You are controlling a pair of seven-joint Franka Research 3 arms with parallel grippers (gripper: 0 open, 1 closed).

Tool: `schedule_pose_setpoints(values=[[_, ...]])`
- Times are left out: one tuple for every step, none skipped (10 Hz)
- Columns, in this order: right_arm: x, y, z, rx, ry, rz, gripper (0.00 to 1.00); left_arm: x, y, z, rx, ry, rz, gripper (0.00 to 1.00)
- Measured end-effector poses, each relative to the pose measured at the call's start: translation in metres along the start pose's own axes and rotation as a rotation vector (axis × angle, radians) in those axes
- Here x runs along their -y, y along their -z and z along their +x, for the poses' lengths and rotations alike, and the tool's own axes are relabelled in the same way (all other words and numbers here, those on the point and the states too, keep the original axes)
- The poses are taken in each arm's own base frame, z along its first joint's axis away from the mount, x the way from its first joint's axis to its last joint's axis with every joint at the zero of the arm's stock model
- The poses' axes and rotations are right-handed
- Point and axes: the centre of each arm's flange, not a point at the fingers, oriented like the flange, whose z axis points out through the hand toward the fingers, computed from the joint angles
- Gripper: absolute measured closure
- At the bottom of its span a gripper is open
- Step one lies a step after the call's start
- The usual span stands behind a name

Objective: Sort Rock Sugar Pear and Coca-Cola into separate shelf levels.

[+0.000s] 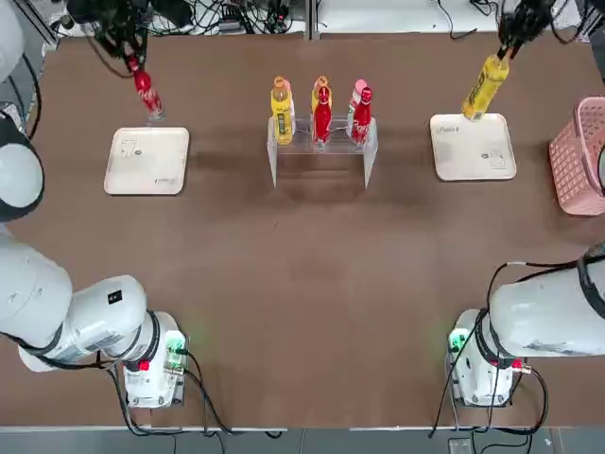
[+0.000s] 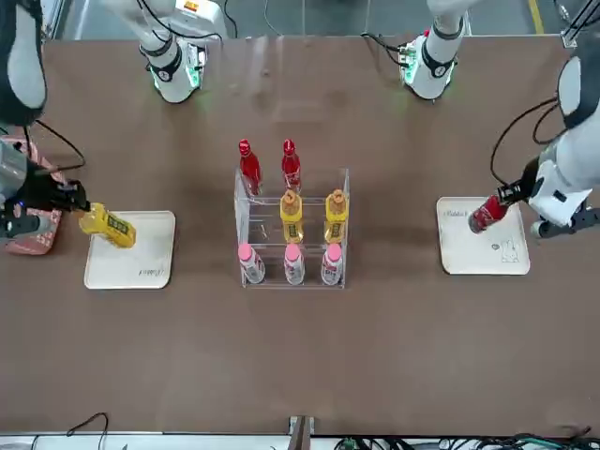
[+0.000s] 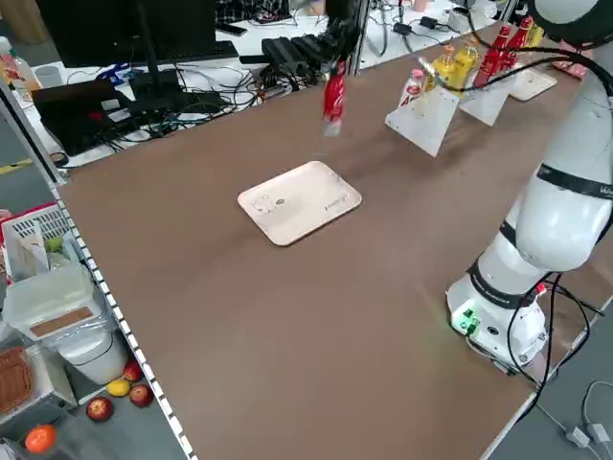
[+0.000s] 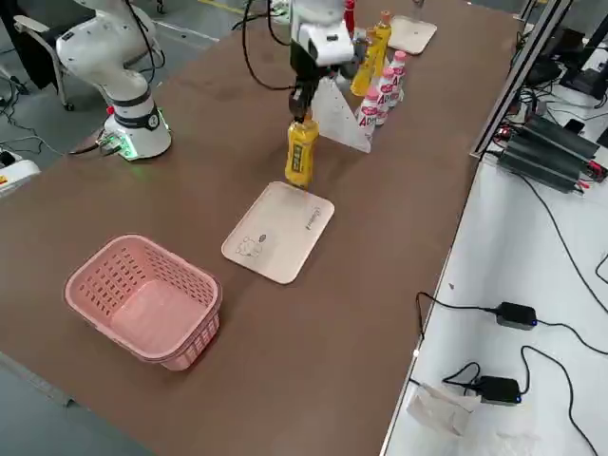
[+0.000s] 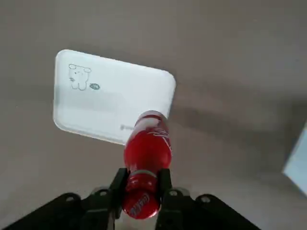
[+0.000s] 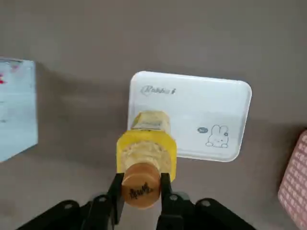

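Coca-Cola bottle [image 5: 147, 148] and Rock Sugar Pear bottle [image 6: 146, 148], each gripped above a white tray.

White script runs over the red label, and the orange cap [image 6: 141, 185] has dark handwritten-style characters; the right tray [image 6: 189, 115] bears a rabbit drawing, the left tray [image 5: 112, 96] another animal. The left gripper [image 5: 142, 184] is closed on the red bottle's neck over the left tray; the right gripper [image 6: 142, 187] is closed on the yellow bottle just below its cap, over the right tray. Between them, a clear rack [image 2: 292, 234] on the brown table [image 1: 302, 312] holds red bottles, yellow bottles and pink-capped bottles [image 2: 293, 264], a row of each. A pink basket [image 4: 142, 294] sits beyond the right tray; cables [image 3: 182, 96] clutter a white desk.
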Motion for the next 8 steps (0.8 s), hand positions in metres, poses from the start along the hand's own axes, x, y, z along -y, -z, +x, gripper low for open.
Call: schedule_pose_setpoints(values=[[0.048, 0.022, -0.001, -0.007, -0.017, 0.005, 0.66, -0.032, 0.019, -0.017, 0.003, 0.034, -0.02, 0.68], [0.095, 0.036, -0.003, -0.015, -0.026, 0.012, 0.66, -0.063, 0.03, -0.034, -0.001, 0.066, -0.026, 0.68], [0.137, 0.046, -0.007, -0.033, -0.03, 0.011, 0.66, -0.092, 0.038, -0.051, -0.007, 0.095, -0.035, 0.68], [0.172, 0.056, -0.013, -0.05, -0.034, 0.012, 0.66, -0.118, 0.045, -0.068, -0.008, 0.121, -0.053, 0.68], [0.199, 0.063, -0.02, -0.057, -0.04, 0.013, 0.66, -0.137, 0.054, -0.082, -0.003, 0.15, -0.084, 0.68], [0.223, 0.068, -0.027, -0.064, -0.045, 0.015, 0.66, -0.153, 0.065, -0.096, 0.003, 0.178, -0.113, 0.68], [0.244, 0.071, -0.033, -0.072, -0.045, 0.017, 0.66, -0.167, 0.074, -0.111, 0.011, 0.196, -0.125, 0.68], [0.265, 0.074, -0.039, -0.082, -0.048, 0.021, 0.66, -0.183, 0.078, -0.129, 0.021, 0.205, -0.126, 0.68]])
